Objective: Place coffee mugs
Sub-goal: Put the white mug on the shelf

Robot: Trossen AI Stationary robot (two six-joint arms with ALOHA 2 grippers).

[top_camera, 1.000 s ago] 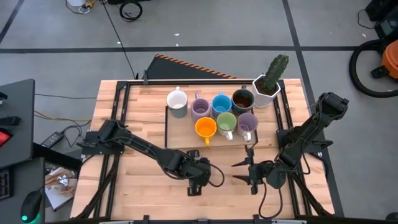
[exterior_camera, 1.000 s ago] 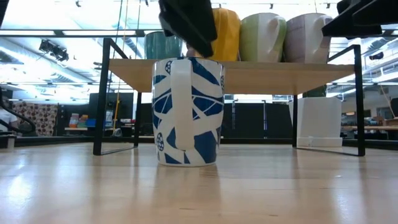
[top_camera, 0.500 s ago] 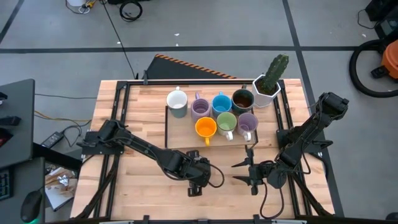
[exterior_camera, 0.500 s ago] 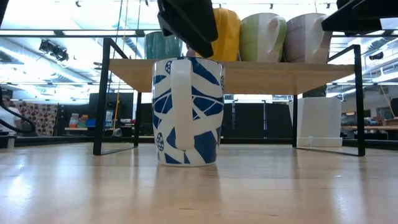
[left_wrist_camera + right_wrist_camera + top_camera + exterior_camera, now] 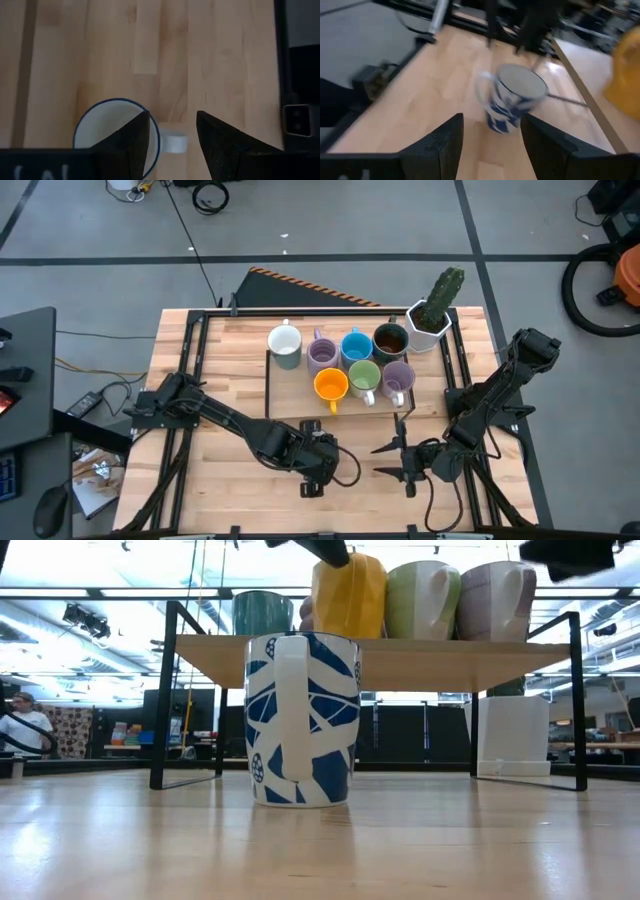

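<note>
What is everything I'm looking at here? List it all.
shelf mugs: seven; white, lavender, blue, dark brown, orange, green, lavender; on the shelf
patterned mug: one, blue and white, on the table before the shelf
shelf: one, wood, black frame
cactus planter: one, white, beside the dark brown mug
table: one, light wood
person: one, far room
left gripper: dark, open, above the patterned mug
right gripper: dark, open, facing it
</note>
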